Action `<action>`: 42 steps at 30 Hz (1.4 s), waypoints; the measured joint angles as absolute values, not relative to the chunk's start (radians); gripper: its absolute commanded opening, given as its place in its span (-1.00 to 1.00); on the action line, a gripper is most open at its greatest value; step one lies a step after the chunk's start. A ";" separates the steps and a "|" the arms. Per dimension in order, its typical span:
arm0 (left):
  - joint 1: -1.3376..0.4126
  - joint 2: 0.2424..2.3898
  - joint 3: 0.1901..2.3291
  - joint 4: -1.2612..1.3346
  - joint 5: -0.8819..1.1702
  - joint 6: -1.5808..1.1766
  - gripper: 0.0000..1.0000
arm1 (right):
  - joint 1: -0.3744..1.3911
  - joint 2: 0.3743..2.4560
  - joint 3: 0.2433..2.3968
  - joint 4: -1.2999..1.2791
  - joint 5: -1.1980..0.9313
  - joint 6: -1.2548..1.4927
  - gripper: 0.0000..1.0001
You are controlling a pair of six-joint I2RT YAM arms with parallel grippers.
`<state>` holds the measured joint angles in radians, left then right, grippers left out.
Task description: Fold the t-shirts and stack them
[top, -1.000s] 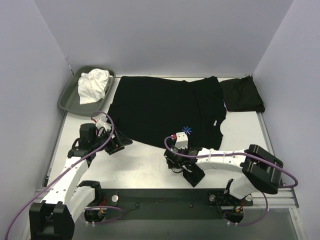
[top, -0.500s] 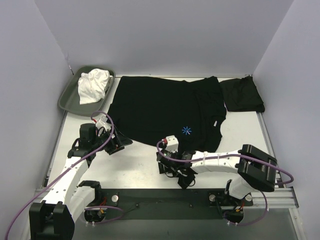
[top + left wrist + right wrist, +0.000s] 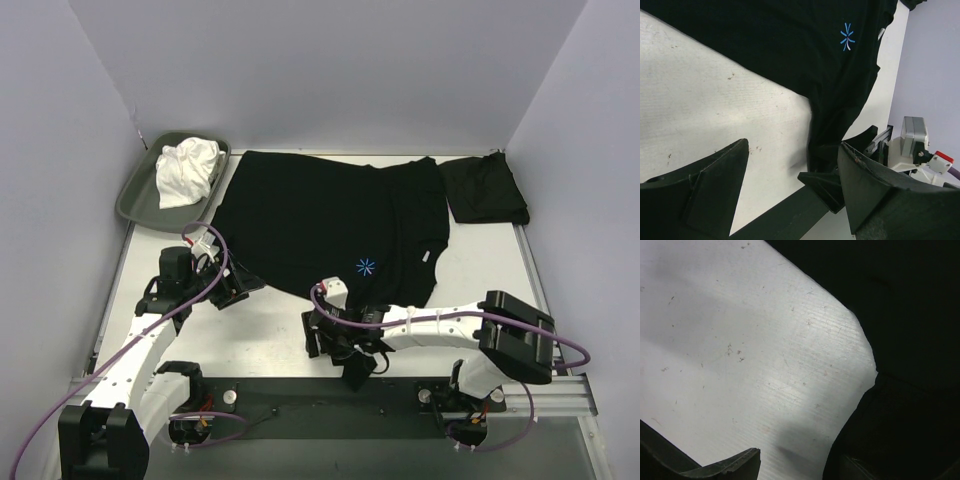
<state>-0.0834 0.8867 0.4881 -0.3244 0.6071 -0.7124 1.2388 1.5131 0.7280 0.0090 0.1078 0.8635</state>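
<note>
From above: a shallow grey-green plastic tray (image 3: 135,190) sits at the desk's (image 3: 270,325) far left corner, holding a crumpled white cloth (image 3: 188,170). One black t-shirt (image 3: 310,215) of thin, soft cloth lies spread flat across the middle of the desk, with a small blue star mark (image 3: 366,266) near its near hem. A second black shirt (image 3: 484,190), folded into a compact rectangle, rests at the far right corner. The left hand (image 3: 240,285) hovers at the spread shirt's near left hem; the right hand (image 3: 335,345) is low over the desk by the near edge, just below the blue mark.

Left wrist: the left hand's dark fingers (image 3: 720,170) stand wide apart over bare, finely ribbed white desk, gripping nothing. The shirt fills the upper frame and runs down to a narrow point near the right hand.

Right wrist: one finger (image 3: 730,465) stands clear over scuffed white desk, while the other side is lost under the black cloth (image 3: 910,315) — whether this hand has hold of the shirt cannot be told.
</note>
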 measured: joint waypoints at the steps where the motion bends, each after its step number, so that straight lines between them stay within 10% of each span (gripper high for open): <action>1: -0.083 0.887 0.488 -0.325 0.607 -0.712 0.62 | 1.239 1.506 0.730 -0.001 0.110 0.863 0.31; 22: -0.083 0.887 0.488 -0.325 0.619 -0.712 0.62 | 1.153 1.079 0.567 -0.447 0.434 1.058 0.48; 42: -0.083 0.887 0.488 -0.325 0.618 -0.710 0.62 | 0.987 1.119 0.493 -0.249 0.395 0.990 0.44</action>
